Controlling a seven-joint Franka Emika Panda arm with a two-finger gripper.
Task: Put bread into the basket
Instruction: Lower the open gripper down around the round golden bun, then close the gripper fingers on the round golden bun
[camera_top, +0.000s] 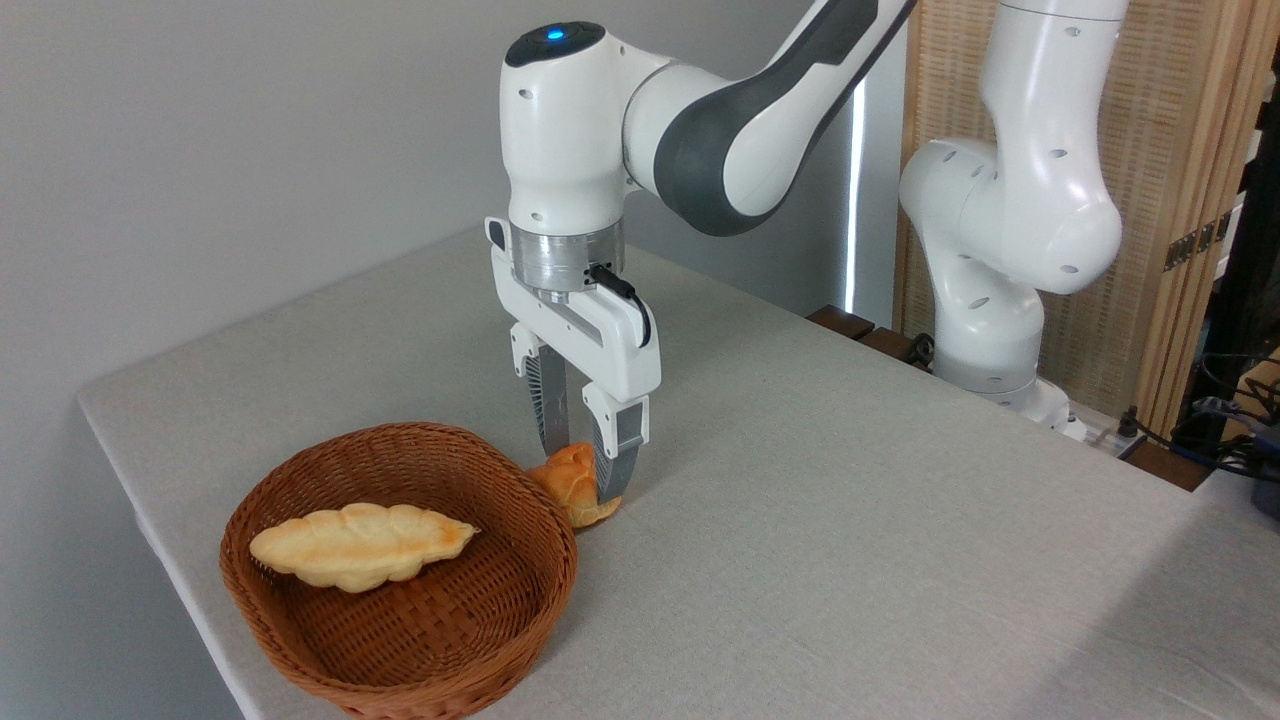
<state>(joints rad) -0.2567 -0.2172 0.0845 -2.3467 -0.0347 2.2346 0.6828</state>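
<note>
Your gripper (583, 462) hangs straight down from the wrist with its two fingers set wide on either side of the bun (569, 484), one behind it and one in front. The front finger (617, 455) hides the bun's right side, so you can see that the fingers bracket it, but the pads are not pressing and a gap remains. Take it as open around the bun rather than holding it. The vertical approach suits the spot: the bun sits right against the outer wall of the basket (300, 610), and coming from above keeps the fingers clear of the wicker rim.

The bun looks to be resting on the table (850, 520). It is tilted, its knotted top leaning toward the basket, and it touches or nearly touches the rim at the basket's right-hand side. It is not yet inside.

The basket stands near the table's front left corner, close to the left edge. A longer pale loaf (362, 545) already lies in it, stretched across the middle and leaning toward the left wall, which leaves the near and right-hand parts of the floor free.

You will probably want a lift high enough to clear the rim, then a short carry left. Because the bun is tilted and rounded, a loose pinch could let it roll out.
</note>
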